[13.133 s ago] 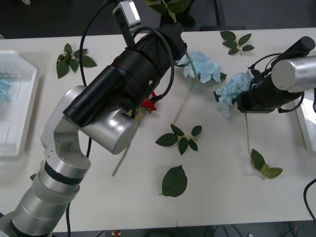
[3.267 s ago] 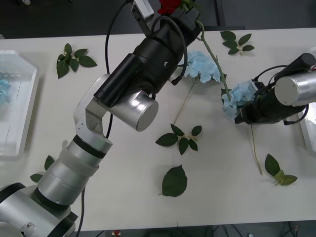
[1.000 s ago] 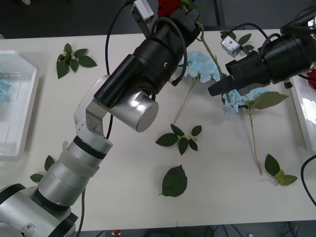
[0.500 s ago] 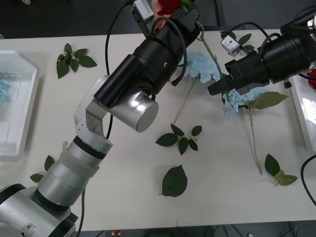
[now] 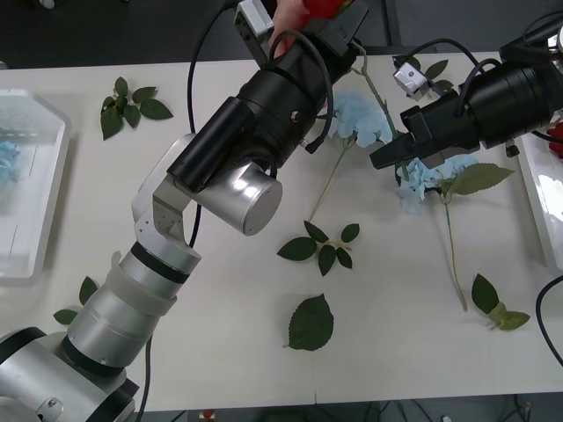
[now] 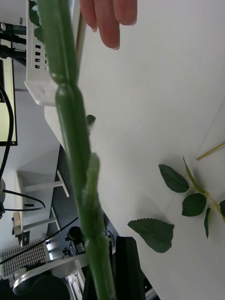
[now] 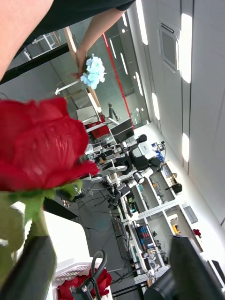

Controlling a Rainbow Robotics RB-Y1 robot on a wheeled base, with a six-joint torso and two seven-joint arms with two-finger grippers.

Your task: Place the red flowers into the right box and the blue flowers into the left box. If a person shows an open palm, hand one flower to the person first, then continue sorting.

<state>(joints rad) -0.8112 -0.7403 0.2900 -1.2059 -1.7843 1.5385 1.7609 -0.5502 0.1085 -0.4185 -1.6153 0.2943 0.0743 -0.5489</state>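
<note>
A robotics lab or workshop: long ceiling light strips (image 7: pixel 187 28), open shelving racks (image 7: pixel 154 220) crowded with equipment and cables, a monitor (image 6: pixel 7 103) on a stand, and a white tabletop (image 5: pixel 264 352).

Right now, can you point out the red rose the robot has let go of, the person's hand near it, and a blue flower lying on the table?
red rose (image 7: pixel 40 140): left wrist view, on the bloom's petals.
person's hand (image 5: pixel 286 22): front view, on the fingers beside the rose.
blue flower (image 5: pixel 359 116): front view, on its petal cluster.

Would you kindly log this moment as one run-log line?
left tool: open, has let go of red rose | person's hand: at bloom | right tool: over blue hydrangea, around rose stem
</note>
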